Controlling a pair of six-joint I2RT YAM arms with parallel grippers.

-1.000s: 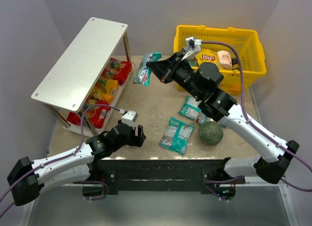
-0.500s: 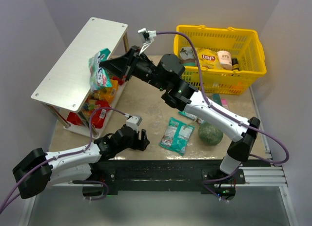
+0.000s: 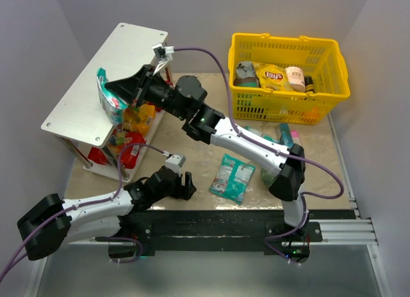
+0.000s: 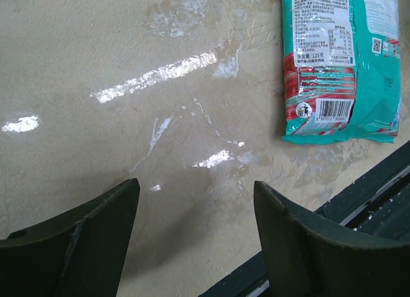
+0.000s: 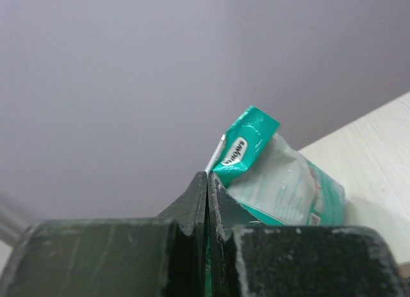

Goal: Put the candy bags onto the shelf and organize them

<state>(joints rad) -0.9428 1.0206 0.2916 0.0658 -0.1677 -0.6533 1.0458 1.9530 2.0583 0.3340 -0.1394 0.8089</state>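
My right gripper [image 3: 114, 88] is shut on a teal candy bag [image 3: 109, 102] and holds it over the top tier of the white shelf [image 3: 83, 86]. In the right wrist view the gripper [image 5: 207, 176] pinches the bag [image 5: 282, 182] at its edge, the shelf top [image 5: 378, 150] just below it. Red and yellow candy bags [image 3: 131, 127] lie on the shelf's lower tier. Another teal candy bag [image 3: 232, 176] lies on the table; it also shows in the left wrist view [image 4: 339, 60]. My left gripper [image 3: 184, 182] is open and empty, low over the table left of that bag.
A yellow basket [image 3: 288, 73] with a Lay's bag [image 3: 272, 74] and other items stands at the back right. More teal bags [image 3: 251, 143] lie behind the right arm. A dark green ball is mostly hidden by that arm. The black mounting rail [image 3: 218, 223] runs along the near edge.
My right arm has swung left from near the basket, carrying the teal bag across to above the shelf's top tier. My left gripper has shifted slightly right.
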